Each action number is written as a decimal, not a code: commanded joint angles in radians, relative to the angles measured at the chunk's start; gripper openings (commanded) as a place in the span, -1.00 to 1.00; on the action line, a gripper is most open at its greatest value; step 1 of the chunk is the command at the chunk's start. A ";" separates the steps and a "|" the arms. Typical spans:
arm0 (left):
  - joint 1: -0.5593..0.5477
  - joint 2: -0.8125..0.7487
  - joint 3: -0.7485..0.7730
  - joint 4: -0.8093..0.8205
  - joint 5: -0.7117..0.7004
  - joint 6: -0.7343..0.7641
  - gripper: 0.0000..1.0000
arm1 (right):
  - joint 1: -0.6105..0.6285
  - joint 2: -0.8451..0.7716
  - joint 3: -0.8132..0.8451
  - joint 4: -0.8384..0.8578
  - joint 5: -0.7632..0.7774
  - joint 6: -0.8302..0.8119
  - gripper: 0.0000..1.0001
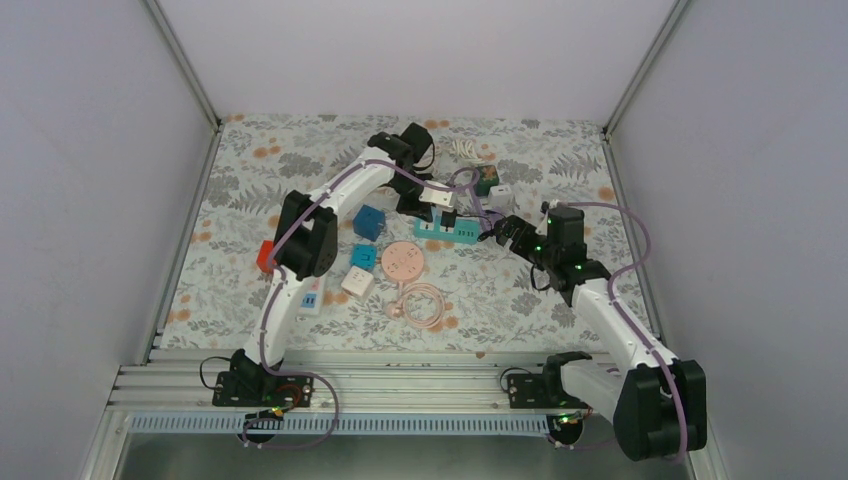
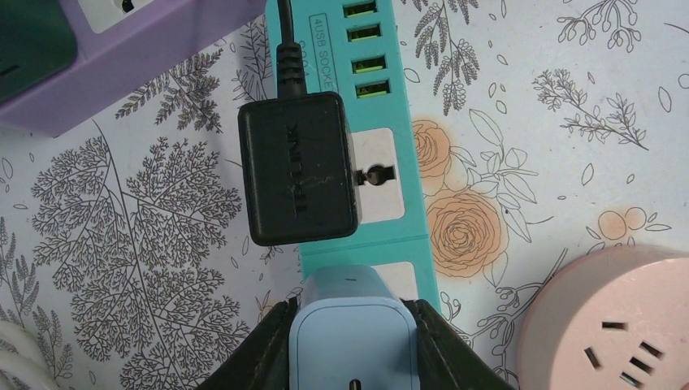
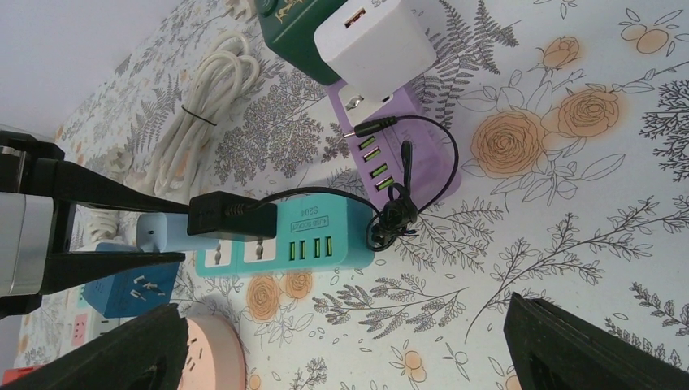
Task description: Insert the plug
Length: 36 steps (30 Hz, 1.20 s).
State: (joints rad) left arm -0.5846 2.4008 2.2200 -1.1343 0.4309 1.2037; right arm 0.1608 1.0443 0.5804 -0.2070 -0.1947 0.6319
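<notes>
Snugly clamped in the left pincer (image 2: 351, 309), the pale blue plug (image 2: 351, 337), over the teal power strip (image 2: 406, 106).

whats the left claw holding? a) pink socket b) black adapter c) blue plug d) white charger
c: the left wrist view shows the blue plug clamped in the left claw, over the teal strip, while the black adapter sits apart on that strip.
</notes>
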 commanded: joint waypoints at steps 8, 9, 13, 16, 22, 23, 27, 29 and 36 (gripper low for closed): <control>0.006 0.069 -0.025 0.015 -0.083 -0.038 -0.89 | -0.011 0.021 -0.008 0.052 0.006 -0.033 1.00; 0.006 0.076 -0.021 0.008 -0.091 -0.039 -0.90 | -0.011 0.018 -0.010 0.060 -0.006 -0.042 1.00; 0.006 0.097 -0.009 -0.003 -0.090 -0.040 -0.92 | -0.011 0.016 -0.008 0.069 -0.008 -0.045 1.00; 0.008 0.113 0.002 -0.002 -0.071 -0.036 -0.92 | -0.010 0.020 -0.005 0.072 -0.008 -0.047 1.00; 0.012 0.181 0.049 0.009 -0.052 -0.053 -0.92 | -0.011 0.018 -0.004 0.062 -0.003 -0.053 1.00; 0.012 0.192 0.067 0.011 -0.045 -0.071 -0.91 | -0.012 0.018 -0.004 0.061 -0.002 -0.054 1.00; 0.003 0.213 0.165 0.016 -0.024 -0.214 -0.79 | -0.011 0.022 -0.001 0.056 0.004 -0.056 1.00; -0.005 0.223 0.215 -0.019 -0.014 -0.230 -0.75 | -0.011 0.024 0.003 0.055 0.005 -0.054 1.00; -0.018 0.153 0.155 0.023 -0.111 -0.219 -0.31 | -0.011 0.026 0.007 0.052 0.009 -0.055 1.00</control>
State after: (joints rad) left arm -0.5900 2.5389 2.4054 -1.1721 0.4274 0.9993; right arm 0.1608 1.0679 0.5797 -0.1719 -0.1997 0.5949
